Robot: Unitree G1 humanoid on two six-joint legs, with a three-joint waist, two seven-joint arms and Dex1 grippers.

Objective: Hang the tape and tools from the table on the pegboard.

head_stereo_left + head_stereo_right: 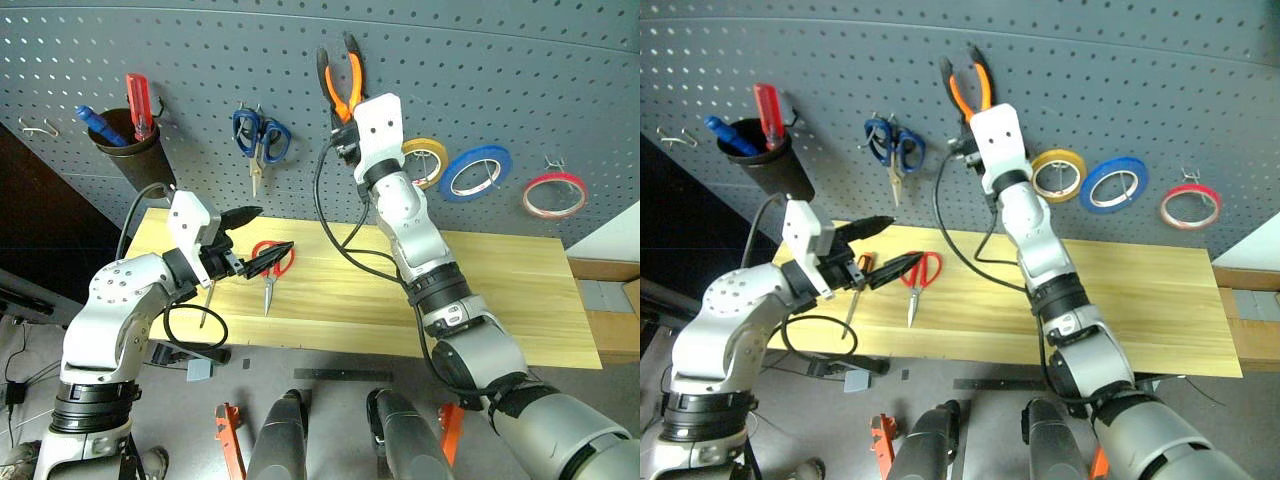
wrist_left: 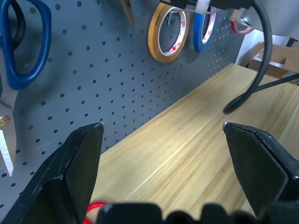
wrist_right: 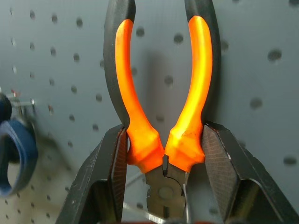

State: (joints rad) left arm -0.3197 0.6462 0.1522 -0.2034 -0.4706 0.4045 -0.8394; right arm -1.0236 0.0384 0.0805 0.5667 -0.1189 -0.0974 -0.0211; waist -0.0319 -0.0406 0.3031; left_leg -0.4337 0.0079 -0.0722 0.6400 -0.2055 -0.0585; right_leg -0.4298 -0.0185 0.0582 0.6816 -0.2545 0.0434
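Note:
The orange-and-black pliers (image 3: 161,93) stand handles-up against the dark pegboard (image 1: 500,80), and my right gripper (image 1: 345,125) is shut on them just above the pivot. On the light wooden table (image 1: 480,290) lie the red-handled scissors (image 1: 268,285), blades toward the front edge. Left of them lies the slim screwdriver (image 1: 853,300). Over the scissors' handles my left gripper (image 1: 272,230) hovers open, holding nothing. The thin red tape (image 1: 553,195) hangs on a pegboard hook at the far right.
On the pegboard hang a yellow roll (image 1: 428,160), a blue roll (image 1: 476,172) and blue-handled scissors (image 1: 260,135). A black cup (image 1: 130,150) with blue and red handles hangs at the left. A black cable (image 1: 335,235) loops from my right arm over the table.

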